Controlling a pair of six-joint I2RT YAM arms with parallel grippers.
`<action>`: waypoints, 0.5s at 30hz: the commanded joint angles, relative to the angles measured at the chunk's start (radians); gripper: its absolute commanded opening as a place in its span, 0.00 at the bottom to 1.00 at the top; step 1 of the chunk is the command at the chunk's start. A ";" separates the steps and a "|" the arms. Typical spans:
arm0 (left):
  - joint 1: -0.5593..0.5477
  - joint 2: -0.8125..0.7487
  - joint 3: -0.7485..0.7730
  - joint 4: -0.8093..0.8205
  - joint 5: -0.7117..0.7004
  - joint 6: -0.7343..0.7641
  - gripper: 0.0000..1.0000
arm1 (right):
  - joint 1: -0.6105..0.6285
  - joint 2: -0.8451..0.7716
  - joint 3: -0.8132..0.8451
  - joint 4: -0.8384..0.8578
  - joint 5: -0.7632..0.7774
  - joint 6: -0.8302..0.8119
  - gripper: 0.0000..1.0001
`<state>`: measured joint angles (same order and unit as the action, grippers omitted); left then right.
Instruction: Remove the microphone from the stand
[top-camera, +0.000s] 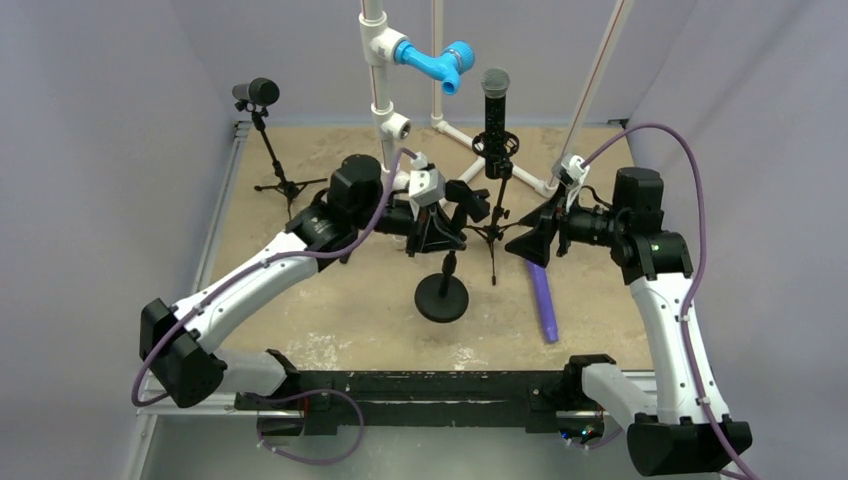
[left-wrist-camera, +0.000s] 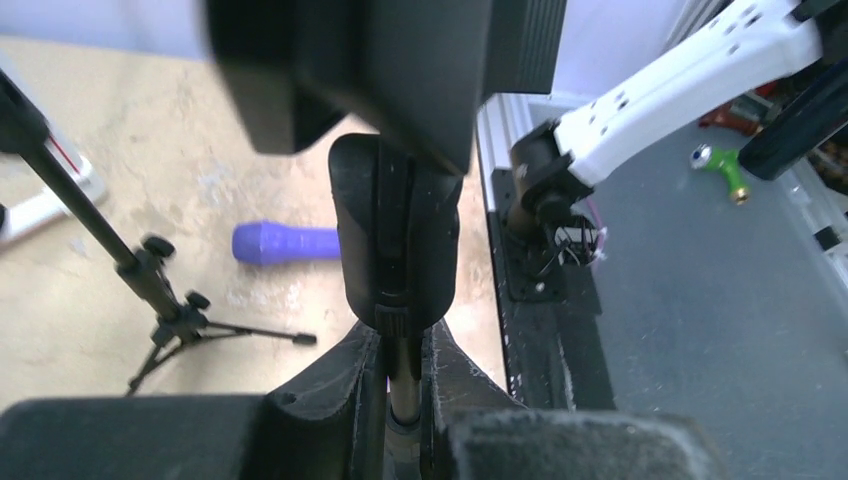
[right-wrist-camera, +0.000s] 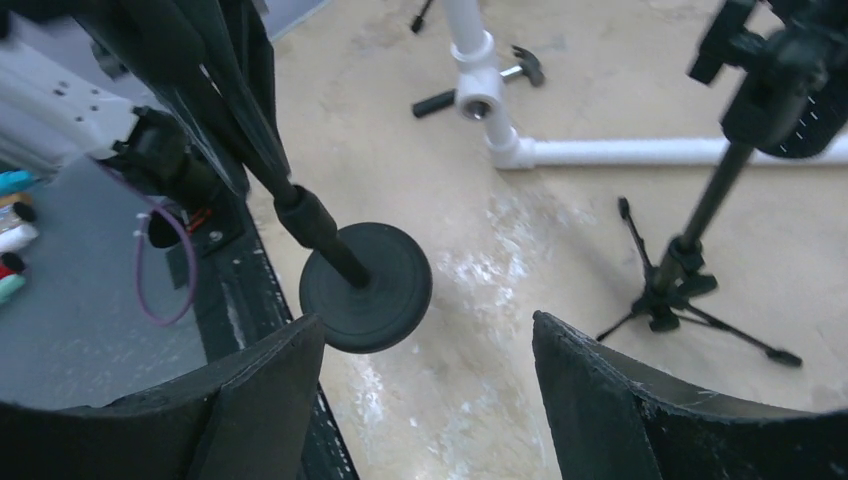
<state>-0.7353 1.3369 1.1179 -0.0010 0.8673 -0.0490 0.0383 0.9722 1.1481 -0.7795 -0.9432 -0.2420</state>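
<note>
— Where's the microphone (top-camera: 469, 199)?
— Tilted on top of the round-based stand (top-camera: 442, 298). The left claw (left-wrist-camera: 403, 388) is clamped on the stand's pole just below it.
— And the right claw (right-wrist-camera: 428, 335)?
— Jaws apart, right of the stand, holding nothing.

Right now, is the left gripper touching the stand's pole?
Touching. The left wrist view shows the left gripper shut on the stand's pole, both fingers pressed against it with no gap.
</note>
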 joint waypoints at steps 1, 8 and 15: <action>-0.001 -0.083 0.238 -0.301 0.029 0.077 0.00 | 0.031 0.006 0.009 0.133 -0.209 0.047 0.75; 0.001 -0.088 0.463 -0.464 -0.017 0.062 0.00 | 0.162 0.065 0.044 0.295 -0.248 0.158 0.74; 0.049 -0.056 0.575 -0.360 -0.046 -0.195 0.00 | 0.278 0.147 0.183 0.372 -0.254 0.259 0.73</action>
<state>-0.7216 1.2716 1.6081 -0.4564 0.8444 -0.0696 0.2653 1.1011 1.2301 -0.5110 -1.1507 -0.0692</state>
